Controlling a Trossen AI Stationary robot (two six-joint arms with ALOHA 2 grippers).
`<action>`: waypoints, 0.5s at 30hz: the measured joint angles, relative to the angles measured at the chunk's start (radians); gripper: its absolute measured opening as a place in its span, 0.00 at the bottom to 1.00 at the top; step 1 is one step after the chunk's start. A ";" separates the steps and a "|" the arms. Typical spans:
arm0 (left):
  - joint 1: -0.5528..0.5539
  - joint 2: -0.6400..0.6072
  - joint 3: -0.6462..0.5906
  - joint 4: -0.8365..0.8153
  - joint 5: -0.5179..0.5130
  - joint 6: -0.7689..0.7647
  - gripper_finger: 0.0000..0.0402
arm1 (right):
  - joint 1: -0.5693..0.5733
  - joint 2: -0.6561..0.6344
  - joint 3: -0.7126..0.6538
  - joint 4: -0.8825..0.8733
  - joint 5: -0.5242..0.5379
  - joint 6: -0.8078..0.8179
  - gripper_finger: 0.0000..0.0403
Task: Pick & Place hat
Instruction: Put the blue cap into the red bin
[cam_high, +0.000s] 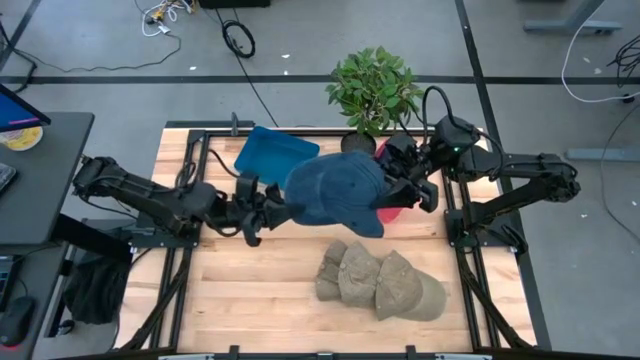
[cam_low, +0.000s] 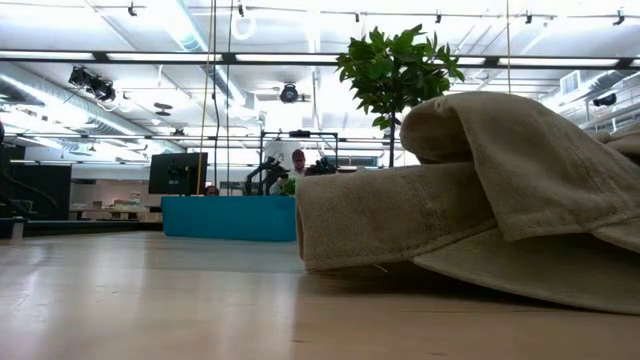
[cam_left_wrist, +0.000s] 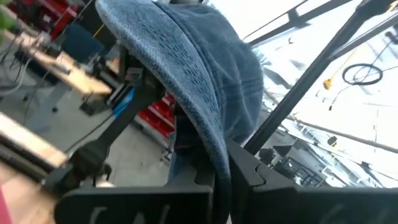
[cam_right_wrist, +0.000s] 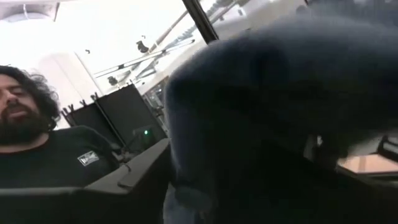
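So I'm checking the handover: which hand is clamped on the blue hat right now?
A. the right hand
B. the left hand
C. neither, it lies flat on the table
B: in the left wrist view the left hand is shut on the brim of the blue hat, held up between the arms.

The blue hat (cam_high: 335, 192) covers most of the red thing (cam_high: 392, 212) under its right side, too hidden to name. In the right wrist view the hat (cam_right_wrist: 273, 112) is a blur filling the right part of the frame, hiding that arm's own fingers. The tan hats (cam_low: 480, 190) run off the low view's right edge.
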 joint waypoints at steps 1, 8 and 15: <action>0.002 0.000 0.000 0.012 0.000 0.010 0.03 | 0.000 0.000 0.000 -0.004 0.002 0.000 0.62; 0.002 0.000 0.000 0.021 0.000 0.022 0.03 | 0.000 0.000 0.000 -0.002 0.006 0.000 0.62; 0.002 0.000 0.000 0.009 -0.042 0.031 0.03 | 0.013 0.000 0.000 0.006 -0.008 -0.005 0.53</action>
